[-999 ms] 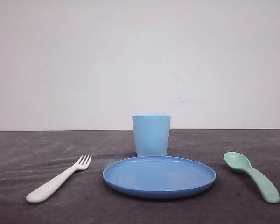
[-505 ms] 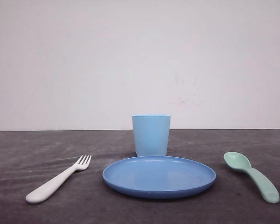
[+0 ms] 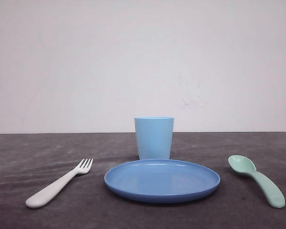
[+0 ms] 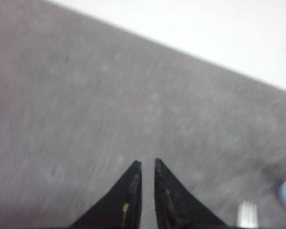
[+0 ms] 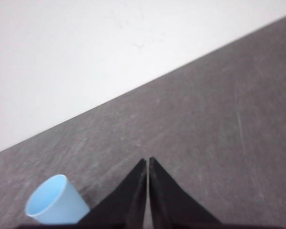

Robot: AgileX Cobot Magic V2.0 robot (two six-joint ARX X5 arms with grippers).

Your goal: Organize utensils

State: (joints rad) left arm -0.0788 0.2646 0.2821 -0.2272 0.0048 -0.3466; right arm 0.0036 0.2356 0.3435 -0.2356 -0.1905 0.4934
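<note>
A white fork (image 3: 62, 183) lies on the dark table left of the plate, tines pointing away from me. A mint-green spoon (image 3: 257, 180) lies to the right of the plate with its bowl at the far end. In the left wrist view my left gripper (image 4: 147, 163) hangs over bare table. Its black fingers are nearly together, with a thin slit between them and nothing in it, and the fork's tines (image 4: 248, 214) show beside it. My right gripper (image 5: 148, 160) is shut and empty above the table.
A round blue plate (image 3: 133, 183) sits in the middle of the table, and a light blue cup (image 3: 154, 138) stands upright just behind it. That cup (image 5: 55, 202) also appears beside the right fingers. A white wall rises behind the table.
</note>
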